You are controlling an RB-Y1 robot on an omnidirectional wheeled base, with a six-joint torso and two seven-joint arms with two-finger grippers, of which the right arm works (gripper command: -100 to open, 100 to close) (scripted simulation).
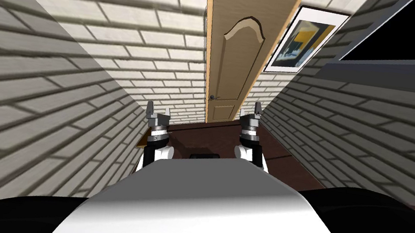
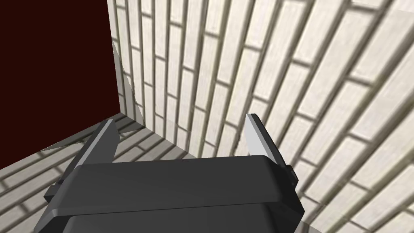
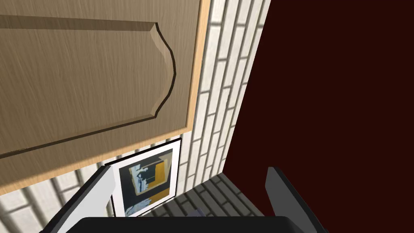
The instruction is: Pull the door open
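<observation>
Ahead, one closed door (image 1: 233, 50), one framed picture (image 1: 303, 42)

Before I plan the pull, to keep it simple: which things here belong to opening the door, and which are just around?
For the job: door, door handle, left gripper, right gripper, both open.
Just around: framed picture, brick walls, dark floor.

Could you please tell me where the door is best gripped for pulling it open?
Probably by the small dark handle at the door's left edge, approached head-on: nothing else on its face offers a hold. The open left claw is on that side.
</observation>
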